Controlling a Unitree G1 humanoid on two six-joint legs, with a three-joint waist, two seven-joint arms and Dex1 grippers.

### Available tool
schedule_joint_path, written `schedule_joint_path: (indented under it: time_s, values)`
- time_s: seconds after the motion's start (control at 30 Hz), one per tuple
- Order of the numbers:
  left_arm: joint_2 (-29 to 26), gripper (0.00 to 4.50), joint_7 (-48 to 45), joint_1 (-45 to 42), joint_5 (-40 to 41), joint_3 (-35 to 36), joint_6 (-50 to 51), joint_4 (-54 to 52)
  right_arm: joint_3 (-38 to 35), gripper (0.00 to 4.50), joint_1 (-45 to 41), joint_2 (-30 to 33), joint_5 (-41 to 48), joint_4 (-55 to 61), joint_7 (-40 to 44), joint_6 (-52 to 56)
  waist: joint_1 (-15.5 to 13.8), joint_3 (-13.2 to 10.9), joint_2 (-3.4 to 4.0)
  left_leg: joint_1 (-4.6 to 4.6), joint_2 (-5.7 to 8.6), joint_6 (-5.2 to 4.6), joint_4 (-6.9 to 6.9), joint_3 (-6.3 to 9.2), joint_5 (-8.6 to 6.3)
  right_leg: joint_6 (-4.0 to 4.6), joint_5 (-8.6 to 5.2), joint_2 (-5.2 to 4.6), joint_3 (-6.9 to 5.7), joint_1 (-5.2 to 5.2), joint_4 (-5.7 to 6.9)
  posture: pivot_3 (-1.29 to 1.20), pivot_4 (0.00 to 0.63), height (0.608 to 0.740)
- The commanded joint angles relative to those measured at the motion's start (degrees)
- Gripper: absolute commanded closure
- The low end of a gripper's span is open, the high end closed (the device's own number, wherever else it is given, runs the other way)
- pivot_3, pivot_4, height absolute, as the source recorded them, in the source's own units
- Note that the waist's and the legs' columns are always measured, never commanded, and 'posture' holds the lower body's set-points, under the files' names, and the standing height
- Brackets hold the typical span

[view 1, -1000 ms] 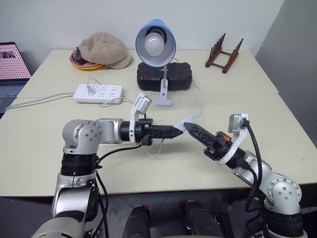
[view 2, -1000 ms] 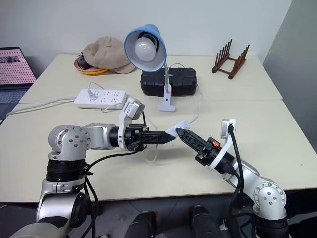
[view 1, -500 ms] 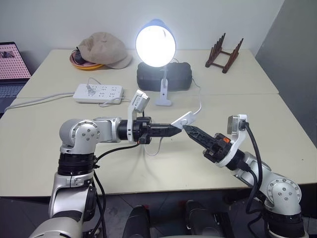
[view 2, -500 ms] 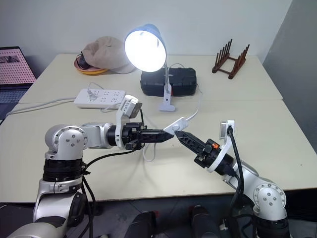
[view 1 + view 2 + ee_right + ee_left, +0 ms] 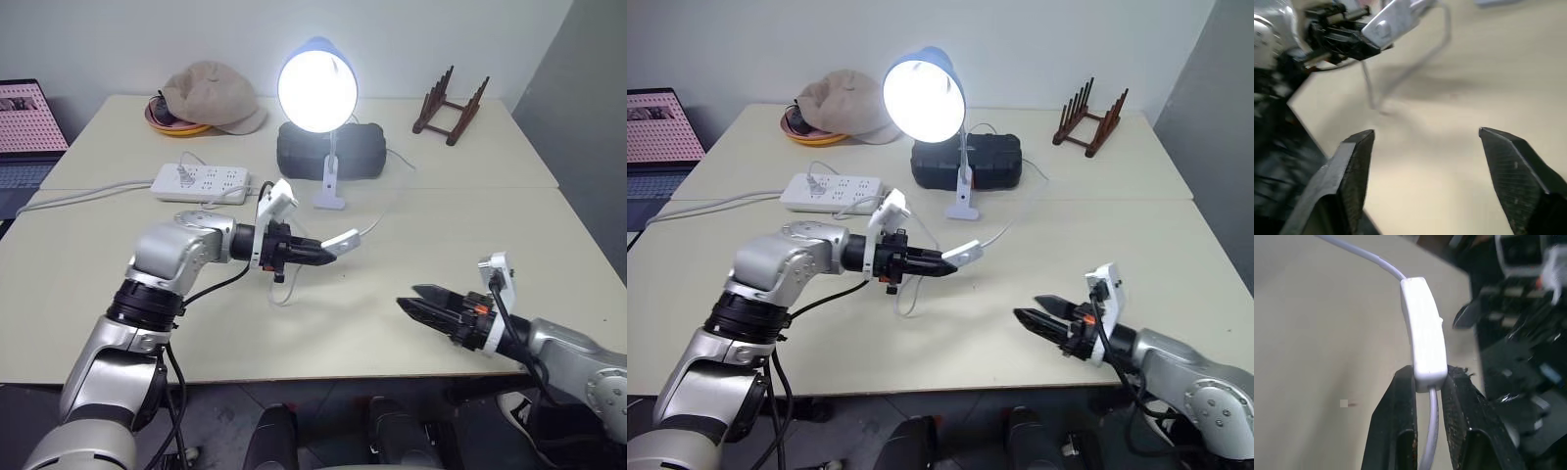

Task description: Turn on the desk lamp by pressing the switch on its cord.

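My left claw (image 5: 315, 253) was clamped on one end of the switch (image 5: 342, 242), lifted off the table (image 5: 460, 230) with the cord (image 5: 377, 220) trailing back to the lamp (image 5: 315, 88), which was lit. My right claw (image 5: 419, 305) hung spread and empty, well apart, near the front edge. I judged the press done; best to lower the switch gently, not tugging the cord.

Lit desk lamp (image 5: 315, 90) glaring, bulb blown out, even rm light, R wrist view motion-blurred
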State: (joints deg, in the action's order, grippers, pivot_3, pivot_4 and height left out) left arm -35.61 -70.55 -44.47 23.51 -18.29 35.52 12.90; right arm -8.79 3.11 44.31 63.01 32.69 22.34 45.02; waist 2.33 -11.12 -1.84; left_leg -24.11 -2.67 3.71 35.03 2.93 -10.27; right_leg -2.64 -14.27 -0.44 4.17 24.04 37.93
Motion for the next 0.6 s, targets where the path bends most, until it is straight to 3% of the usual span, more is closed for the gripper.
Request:
schedule_joint_path:
  time_s: [0.03, 0.13, 0.33, 0.4, 0.6]
  values:
    - [2.1, 4.13, -1.7, -2.5, -10.9, -4.8, -18.0, 8.7, 2.2, 0.05, -0.2, 3.4, -13.2, 5.6, 3.1, -6.1, 0.0, 0.0, -0.01, -0.05, 0.01, 0.0, -0.03, -0.01, 0.0, 0.0, 0.0, -0.01, 0.0, 0.03, -0.02, 0.0, 0.15, 0.74]
    - [4.8, 4.13, -1.2, -4.2, -17.4, -7.7, -29.1, 16.3, 5.6, 0.05, -1.0, 1.6, -19.5, 7.7, 1.2, -8.6, -0.2, 0.0, -0.02, -0.18, -0.03, -0.01, -0.09, 0.04, -0.01, -0.01, 0.0, 0.04, -0.06, 0.12, -0.07, 0.0, 0.15, 0.74]
    - [8.1, 4.13, -2.1, -7.7, -22.4, -7.3, -40.1, 26.9, 8.4, 0.05, -1.1, -0.2, -25.2, 8.5, 2.2, -9.3, -0.5, 0.0, -0.03, -0.32, 0.0, -0.01, -0.06, 0.05, -0.01, -0.08, 0.01, 0.03, -0.06, 0.14, -0.15, 0.0, 0.15, 0.74]
    - [8.8, 3.43, -3.0, -8.4, -22.6, -6.7, -41.7, 28.9, 8.4, 0.0, -1.1, -0.3, -26.1, 8.3, 2.8, -9.4, -0.5, 0.0, -0.03, -0.32, 0.0, -0.01, -0.01, 0.05, -0.01, -0.13, 0.04, 0.02, -0.06, 0.12, -0.14, 0.0, 0.15, 0.74]
    - [5.2, 2.24, -9.5, -7.4, -19.0, -2.7, -37.5, 23.0, 6.6, 0.0, -0.8, -0.2, -26.1, 6.8, 6.0, -9.1, -0.3, 0.0, -0.04, -0.3, -0.01, -0.02, 0.02, 0.07, -0.01, -0.14, 0.06, 0.03, -0.06, 0.12, -0.05, 0.0, 0.15, 0.74]
